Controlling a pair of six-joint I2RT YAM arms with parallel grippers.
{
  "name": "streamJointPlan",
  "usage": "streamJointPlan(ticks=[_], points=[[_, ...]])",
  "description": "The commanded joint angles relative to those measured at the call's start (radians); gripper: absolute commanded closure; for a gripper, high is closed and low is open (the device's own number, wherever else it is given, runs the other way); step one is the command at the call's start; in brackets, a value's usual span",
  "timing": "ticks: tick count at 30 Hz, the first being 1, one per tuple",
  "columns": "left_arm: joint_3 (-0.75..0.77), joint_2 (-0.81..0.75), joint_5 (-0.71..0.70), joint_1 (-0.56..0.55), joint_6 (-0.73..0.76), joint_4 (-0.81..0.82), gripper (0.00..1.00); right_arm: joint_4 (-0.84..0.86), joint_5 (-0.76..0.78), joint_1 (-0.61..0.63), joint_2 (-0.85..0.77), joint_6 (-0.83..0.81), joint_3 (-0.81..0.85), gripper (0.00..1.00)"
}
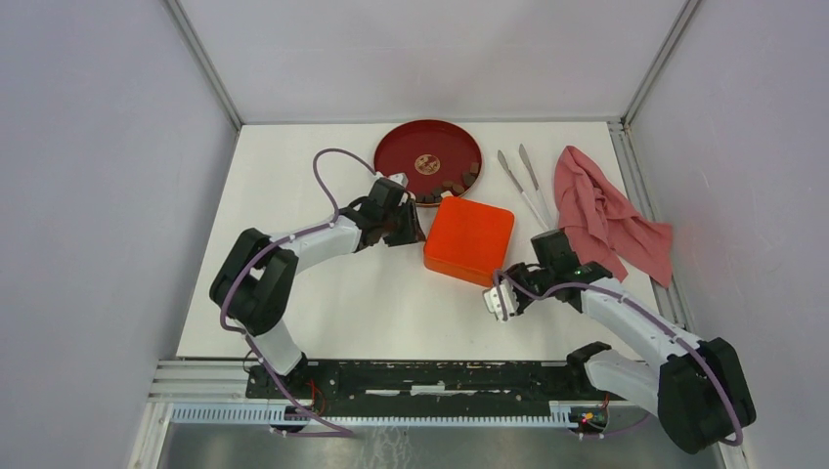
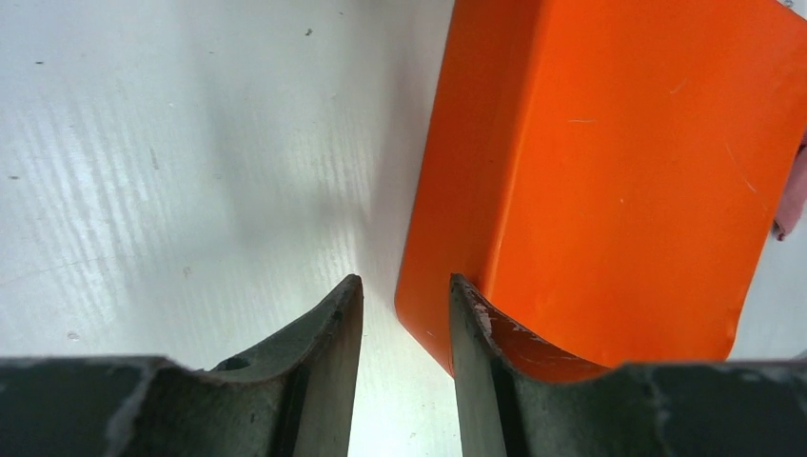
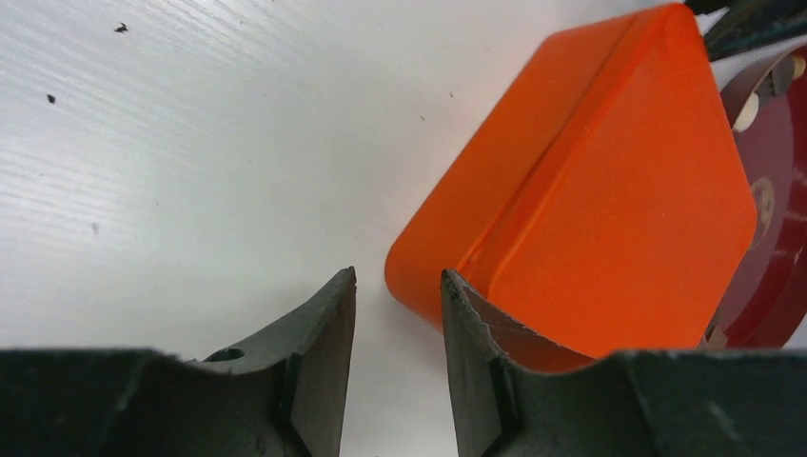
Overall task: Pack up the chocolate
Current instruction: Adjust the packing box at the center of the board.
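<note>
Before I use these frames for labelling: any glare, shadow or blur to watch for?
Top external: even light, sharp, no glare. Left wrist: bright streaky sheen on the table, soft shadow beside the orange box. Right wrist: box crisp, the red plate cropped at the right edge.

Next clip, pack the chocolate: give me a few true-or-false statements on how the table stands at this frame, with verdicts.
1. The orange box has its lid on. True.
2. The chocolate sits on top of the box. False: the pieces in view lie on the red plate.
3. The pink cloth covers the plate. False: it lies at the table's right side, apart from the plate.
4. The metal tongs lie between plate and cloth. True.
5. The left claw grips a chocolate. False: its jaws stand apart with nothing between them, beside a corner of the box.
</note>
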Motion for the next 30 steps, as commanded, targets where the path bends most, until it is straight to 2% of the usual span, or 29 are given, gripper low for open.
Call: streamJointPlan(ticks=[1, 3, 5, 7, 9, 12, 14, 18, 21, 24, 30], points=[[0.023, -0.015, 0.085, -0.013, 0.017, 0.052, 0.55, -0.271, -0.253, -0.165, 0.001, -0.145, 0.143, 0.57], [0.018, -0.016, 0.091, -0.022, 0.016, 0.055, 0.55, -0.374, -0.318, -0.244, 0.015, -0.197, 0.184, 0.57], [0.008, -0.021, 0.097, -0.032, 0.016, 0.062, 0.55, -0.371, -0.331, -0.296, 0.014, -0.159, 0.193, 0.57], [0.003, -0.019, 0.111, -0.044, 0.013, 0.070, 0.55, -0.247, -0.313, -0.316, -0.003, -0.027, 0.163, 0.55], [0.001, -0.015, 0.116, -0.061, 0.014, 0.078, 0.55, -0.098, -0.283, -0.315, -0.029, 0.114, 0.116, 0.48], [0.001, -0.009, 0.114, -0.091, 0.014, 0.095, 0.55, 0.016, -0.199, -0.266, -0.025, 0.234, 0.097, 0.43], [0.000, -0.005, 0.098, -0.106, 0.013, 0.098, 0.55, 0.086, -0.089, -0.201, -0.023, 0.281, 0.084, 0.42], [-0.012, -0.022, 0.065, -0.112, 0.011, 0.099, 0.55, 0.161, 0.137, -0.091, -0.021, 0.286, 0.064, 0.43], [-0.027, -0.041, 0.047, -0.112, 0.007, 0.110, 0.55, 0.186, 0.198, -0.079, -0.036, 0.281, 0.056, 0.48], [-0.049, -0.069, 0.042, -0.113, 0.010, 0.135, 0.54, 0.221, 0.263, -0.071, -0.046, 0.255, 0.030, 0.48], [-0.070, -0.159, 0.046, -0.121, 0.060, 0.154, 0.51, 0.277, 0.310, -0.004, -0.043, 0.232, -0.010, 0.37]])
